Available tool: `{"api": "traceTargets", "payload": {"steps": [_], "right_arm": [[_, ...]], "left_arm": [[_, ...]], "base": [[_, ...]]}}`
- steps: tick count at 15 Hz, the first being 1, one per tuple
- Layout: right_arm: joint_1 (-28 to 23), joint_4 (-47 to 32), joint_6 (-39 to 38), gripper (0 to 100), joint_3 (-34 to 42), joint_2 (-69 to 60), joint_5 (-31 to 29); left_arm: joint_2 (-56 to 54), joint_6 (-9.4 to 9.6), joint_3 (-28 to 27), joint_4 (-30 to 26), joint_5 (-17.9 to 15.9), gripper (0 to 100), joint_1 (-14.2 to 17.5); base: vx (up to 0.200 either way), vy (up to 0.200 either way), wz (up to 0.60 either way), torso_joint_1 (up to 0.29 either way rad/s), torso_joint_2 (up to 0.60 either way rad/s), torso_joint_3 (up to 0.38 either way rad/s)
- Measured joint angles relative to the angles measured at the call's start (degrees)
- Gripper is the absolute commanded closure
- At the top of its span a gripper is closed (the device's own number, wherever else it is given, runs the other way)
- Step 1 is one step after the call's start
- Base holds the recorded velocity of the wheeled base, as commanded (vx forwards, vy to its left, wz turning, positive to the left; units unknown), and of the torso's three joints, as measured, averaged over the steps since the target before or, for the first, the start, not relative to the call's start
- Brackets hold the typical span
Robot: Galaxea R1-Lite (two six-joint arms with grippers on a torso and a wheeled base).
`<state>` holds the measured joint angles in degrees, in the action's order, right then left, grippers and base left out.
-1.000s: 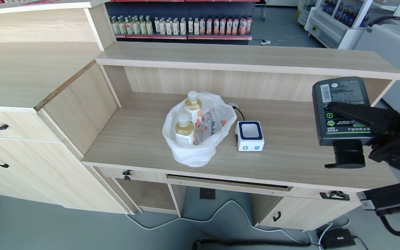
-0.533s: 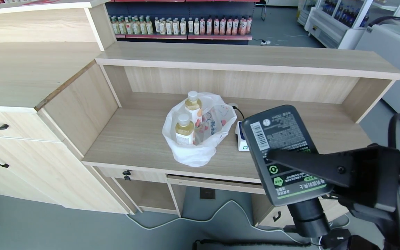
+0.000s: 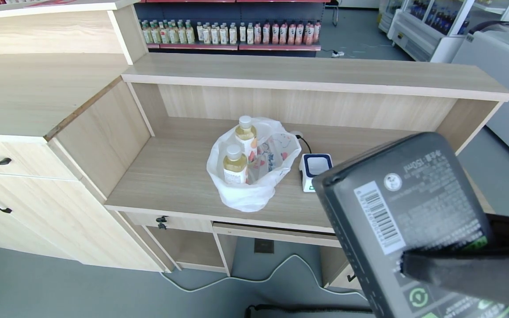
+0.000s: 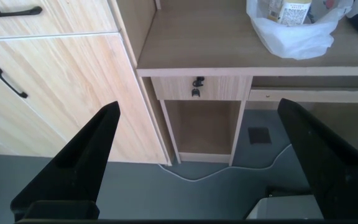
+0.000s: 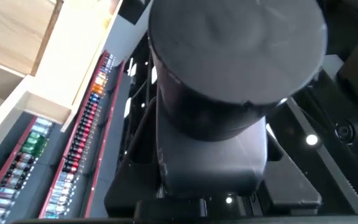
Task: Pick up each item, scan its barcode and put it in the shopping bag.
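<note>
Close under the head camera, on the robot's right side, the right gripper is clamped on a flat dark bottle. One black finger crosses the bottle's lower label. The right wrist view looks along the bottle from its round black cap, so the hold seems to sit on the body near the cap end. That leaves the printed face partly covered. The barcode sits on the face turned up and is not covered by the finger. This suits scanning, but the code points away from the scanner. The scanner stands on the tabletop with its window facing up, just beside the shopping bag. Judging from this, the bottle is not yet scanned and would need turning over so the code faces that window.

The bag stands open and upright near the middle of the tabletop, with two tea bottles standing inside it. Its mouth is free for a drop from above, and with the scanner this near, the path from scan to bag is short.

The left gripper is low in front of the cupboards below the tabletop's left part. Its fingers are spread apart and hold nothing, and it is well clear of the right arm's work.
</note>
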<state>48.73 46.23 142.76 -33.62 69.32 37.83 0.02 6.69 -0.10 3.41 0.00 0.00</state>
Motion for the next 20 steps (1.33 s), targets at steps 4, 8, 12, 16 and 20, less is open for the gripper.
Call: {"api": "traceTargets", "payload": {"steps": [4,8,12,16,20], "right_arm": [[0.06,-0.09,-0.16,100,0.06,-1.27,1.10],[-1.71,-4.93,-0.51,100,0.11,-3.69,2.65],[-5.24,-8.84,-0.27,100,0.55,-6.30,8.13],[-7.77,-8.97,-0.62,100,0.55,-8.35,8.75],[-9.12,-9.39,-1.21,100,0.74,-10.00,9.33]], "left_arm": [[0.00,-0.02,0.00,-0.02,0.00,0,0.00],[0.00,-0.02,0.00,0.00,0.00,0,0.00],[0.00,0.00,0.00,-0.02,0.00,0,0.00],[0.00,-0.02,0.00,0.00,0.00,0,0.00],[0.00,-0.02,0.00,0.00,0.00,0,0.00]], "base": [[0.000,0.000,0.00,0.000,0.00,0.000],[0.000,0.000,0.00,0.000,0.00,0.000],[0.000,0.000,0.00,0.000,0.00,0.000],[0.000,0.000,0.00,0.000,0.00,0.000],[0.000,0.000,0.00,0.000,0.00,0.000]]}}
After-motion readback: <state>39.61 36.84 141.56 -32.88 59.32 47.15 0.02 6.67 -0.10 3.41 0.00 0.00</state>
